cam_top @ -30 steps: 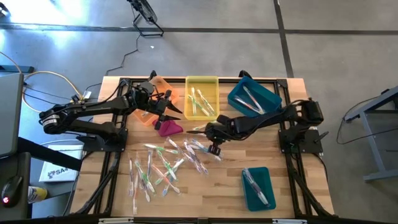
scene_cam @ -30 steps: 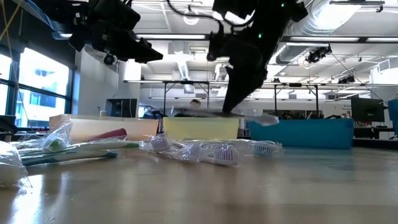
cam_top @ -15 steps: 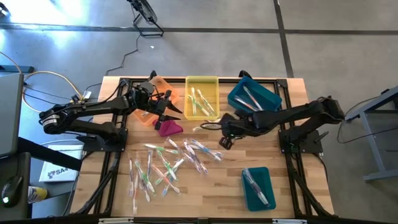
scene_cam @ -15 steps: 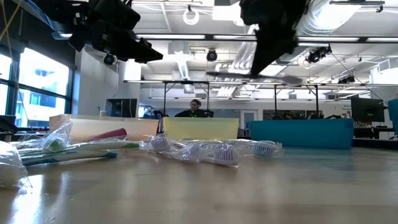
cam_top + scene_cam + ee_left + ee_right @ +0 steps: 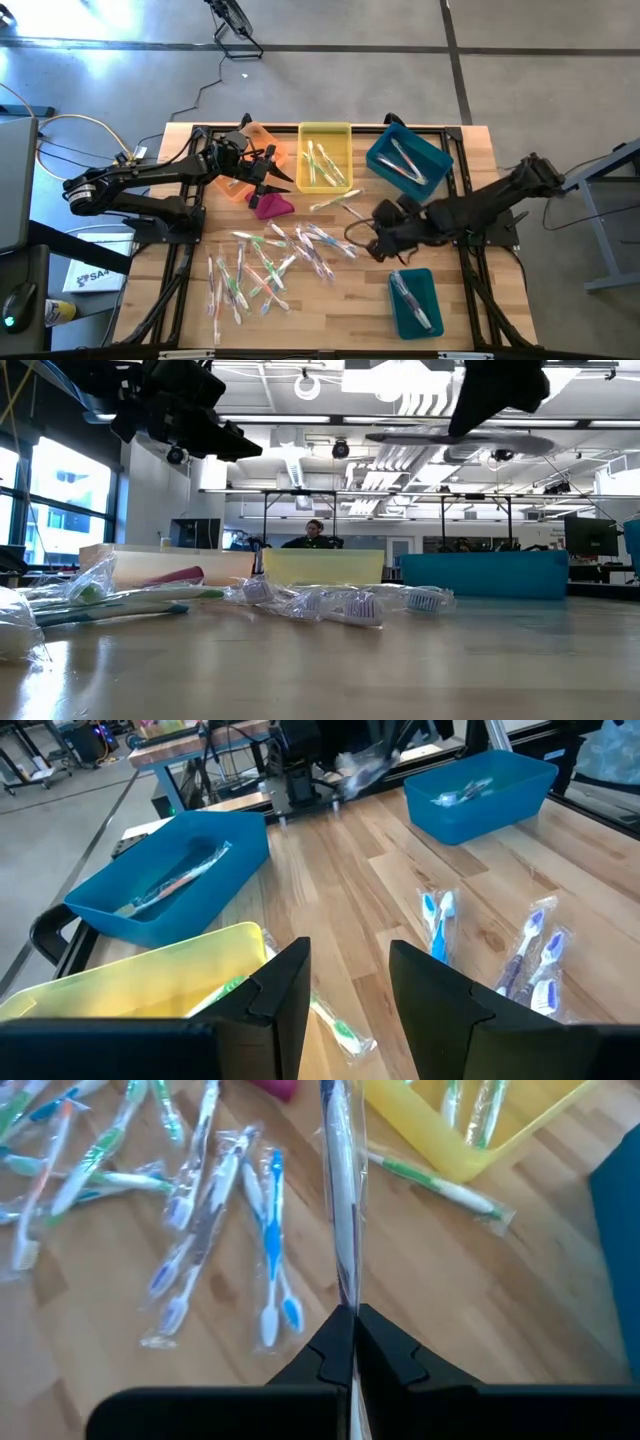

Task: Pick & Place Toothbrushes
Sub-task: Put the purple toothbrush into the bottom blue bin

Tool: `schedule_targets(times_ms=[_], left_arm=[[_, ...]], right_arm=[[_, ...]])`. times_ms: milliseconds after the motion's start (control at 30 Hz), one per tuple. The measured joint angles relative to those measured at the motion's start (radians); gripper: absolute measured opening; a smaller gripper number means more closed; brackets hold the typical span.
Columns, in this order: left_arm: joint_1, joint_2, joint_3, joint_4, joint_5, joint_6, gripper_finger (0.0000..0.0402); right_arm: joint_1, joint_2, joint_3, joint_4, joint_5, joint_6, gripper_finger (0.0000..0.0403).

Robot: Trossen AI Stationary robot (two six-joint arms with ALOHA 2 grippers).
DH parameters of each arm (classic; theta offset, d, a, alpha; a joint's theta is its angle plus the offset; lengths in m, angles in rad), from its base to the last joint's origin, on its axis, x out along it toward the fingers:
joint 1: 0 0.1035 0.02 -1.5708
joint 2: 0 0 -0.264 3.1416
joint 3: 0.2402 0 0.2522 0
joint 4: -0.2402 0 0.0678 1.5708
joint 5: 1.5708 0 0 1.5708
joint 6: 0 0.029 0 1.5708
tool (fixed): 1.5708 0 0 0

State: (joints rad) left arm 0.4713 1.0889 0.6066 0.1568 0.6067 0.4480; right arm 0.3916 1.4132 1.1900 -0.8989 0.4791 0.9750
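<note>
Right hand (image 5: 372, 245) has swung off the pile toward the near teal bin (image 5: 414, 303), fingers clamped on a wrapped toothbrush (image 5: 340, 1200). Centre it over the bin, drop low, then let go. Loose toothbrushes (image 5: 262, 265) remain mid-bench. Left hand (image 5: 268, 170) waits, fingers apart, over the orange bin (image 5: 262, 140).

Bench (image 5: 340, 300): pale wood planks, smooth, slight shine. Toothbrushes (image 5: 270, 265): coloured plastic in clear crinkly shiny wrap. Yellow bin (image 5: 325, 133): see-through glossy plastic. Blue bins (image 5: 170, 885): smooth solid plastic, soft shine. Orange bin (image 5: 262, 135): plastic. Pink lump (image 5: 272, 206): looks like soft matt cloth. Right gripper (image 5: 348, 1342): black matt plastic, pinched tight on wrapped toothbrush (image 5: 340, 1200).
</note>
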Motion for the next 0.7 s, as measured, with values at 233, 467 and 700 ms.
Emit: schedule_targets(times_ms=[233,467,700], left_arm=[[0.000,0.000,0.000,-0.002,0.000,0.019,0.0134],[0.000,0.000,0.000,-0.002,0.000,0.019,0.0134],[0.000,0.000,0.000,-0.001,0.000,0.018,0.0134]], right_arm=[[0.136,0.000,0.000,-0.030,0.088,0.166,0.0003],[0.278,0.000,0.000,-0.040,0.181,0.302,0.0003],[0.430,0.024,0.000,-0.101,0.313,0.517,0.0003]])
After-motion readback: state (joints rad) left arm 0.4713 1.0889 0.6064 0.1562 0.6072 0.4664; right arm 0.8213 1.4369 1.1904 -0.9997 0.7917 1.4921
